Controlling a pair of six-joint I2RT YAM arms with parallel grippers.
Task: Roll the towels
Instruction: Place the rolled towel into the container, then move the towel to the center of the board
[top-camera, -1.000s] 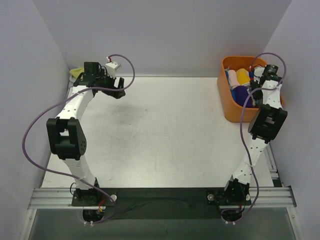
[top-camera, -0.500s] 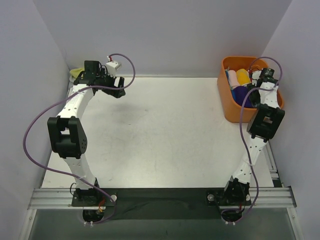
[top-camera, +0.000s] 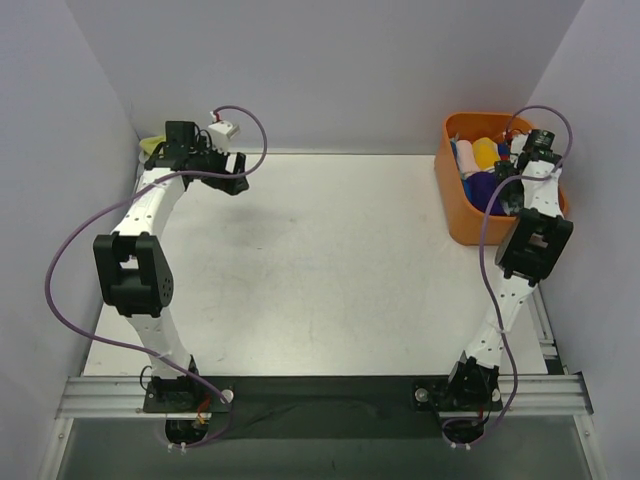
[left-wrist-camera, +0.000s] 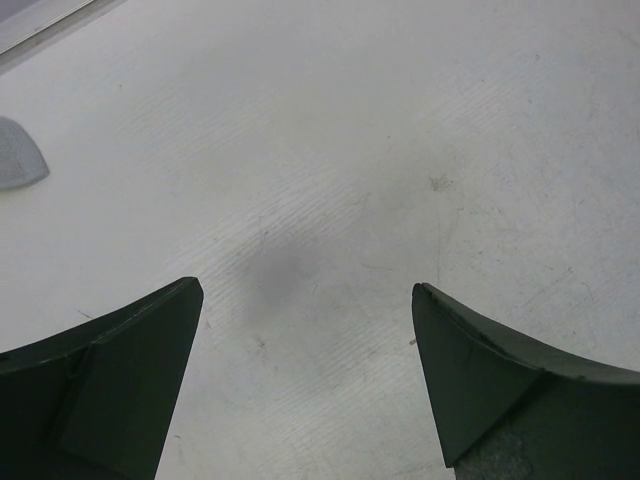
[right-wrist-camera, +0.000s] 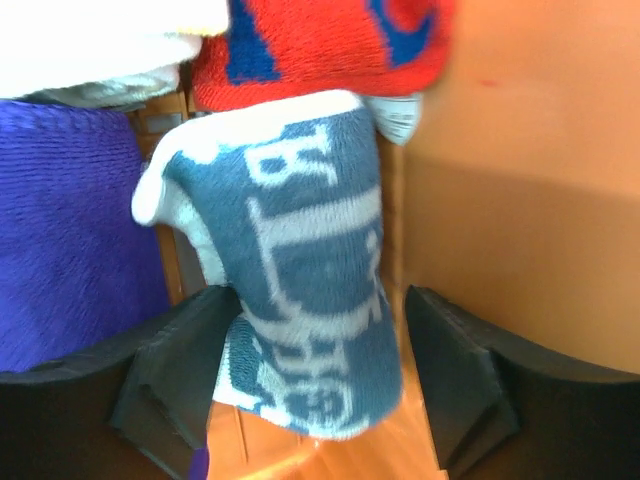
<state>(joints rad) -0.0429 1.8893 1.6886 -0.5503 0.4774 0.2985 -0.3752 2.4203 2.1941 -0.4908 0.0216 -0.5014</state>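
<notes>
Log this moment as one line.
left gripper: open above table | right gripper: open around rolled blue-and-white towel | place: inside orange basket

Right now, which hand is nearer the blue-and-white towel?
The right hand: it straddles the towel inside the basket. The left hand hangs over the table on the opposite side.

Patterned towel (right-wrist-camera: 300, 300): dark blue with white letter-like marks and a white edge.
Red towel (right-wrist-camera: 320, 45): red with blue patches.
Purple towel (right-wrist-camera: 70, 230): plain deep purple.
White towel (right-wrist-camera: 100, 30): plain white.
Basket (top-camera: 455, 215): orange all over.
Far-left towel (top-camera: 150, 147): pale yellow-green.
Table (top-camera: 320, 260): off-white, faint grey smudges.
Left arm (top-camera: 150, 205): white links, black joints.
</notes>
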